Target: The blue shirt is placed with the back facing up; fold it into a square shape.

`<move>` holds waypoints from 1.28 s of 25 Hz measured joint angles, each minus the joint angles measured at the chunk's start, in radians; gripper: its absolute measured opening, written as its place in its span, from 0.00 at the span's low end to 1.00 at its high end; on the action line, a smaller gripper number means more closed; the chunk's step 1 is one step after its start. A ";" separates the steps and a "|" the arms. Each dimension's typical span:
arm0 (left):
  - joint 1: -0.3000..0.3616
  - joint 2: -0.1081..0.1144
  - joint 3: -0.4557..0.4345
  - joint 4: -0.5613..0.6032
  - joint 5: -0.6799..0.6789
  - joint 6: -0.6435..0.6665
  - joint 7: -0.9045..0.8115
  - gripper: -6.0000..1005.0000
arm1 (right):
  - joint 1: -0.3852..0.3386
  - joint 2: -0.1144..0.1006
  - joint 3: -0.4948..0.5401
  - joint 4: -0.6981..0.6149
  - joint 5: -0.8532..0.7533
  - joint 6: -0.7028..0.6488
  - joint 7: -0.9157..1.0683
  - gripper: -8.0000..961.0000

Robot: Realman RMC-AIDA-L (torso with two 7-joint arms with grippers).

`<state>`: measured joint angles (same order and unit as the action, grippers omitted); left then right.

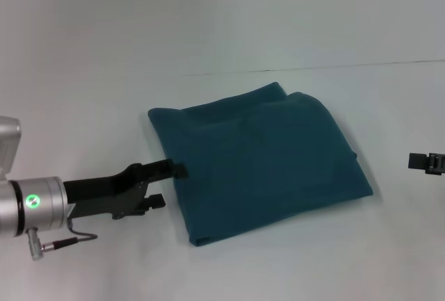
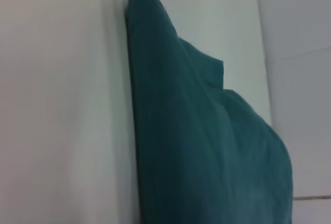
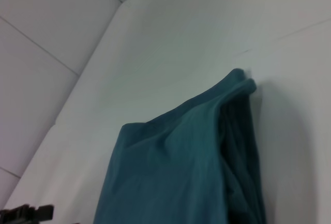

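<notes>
Blue shirt (image 1: 261,158) lies folded into a rough square on the white table (image 1: 104,71); left gripper (image 1: 170,184) at its left edge, fingers apart; right gripper (image 1: 425,162) well off right, finger state unclear.

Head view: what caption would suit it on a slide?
Folded blue shirt on white table, left tool open at its edge.

blue shirt (image 2: 207,146) | folded, layered | lying on white table (image 2: 57,105)
</notes>
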<state>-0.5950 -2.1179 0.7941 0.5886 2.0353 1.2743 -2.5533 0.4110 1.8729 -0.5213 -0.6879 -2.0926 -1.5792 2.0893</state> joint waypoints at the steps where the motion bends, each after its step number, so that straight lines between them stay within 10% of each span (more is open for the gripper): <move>1: -0.003 -0.001 -0.002 0.000 -0.004 -0.003 -0.004 0.95 | 0.001 0.001 0.000 0.000 0.000 -0.002 0.005 0.95; 5: -0.004 -0.002 -0.007 -0.001 -0.033 0.004 -0.007 0.95 | 0.026 -0.010 0.003 0.000 0.004 0.002 0.092 0.95; 16: 0.016 -0.001 -0.006 -0.002 -0.039 0.079 -0.018 0.95 | 0.254 -0.146 -0.007 0.046 -0.173 0.045 0.457 0.95; 32: 0.002 -0.007 0.061 -0.075 -0.016 0.010 -0.018 0.95 | 0.342 -0.149 -0.011 0.064 -0.227 0.050 0.500 0.95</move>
<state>-0.5932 -2.1251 0.8551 0.5132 2.0188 1.2842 -2.5713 0.7530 1.7237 -0.5323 -0.6239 -2.3198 -1.5293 2.5894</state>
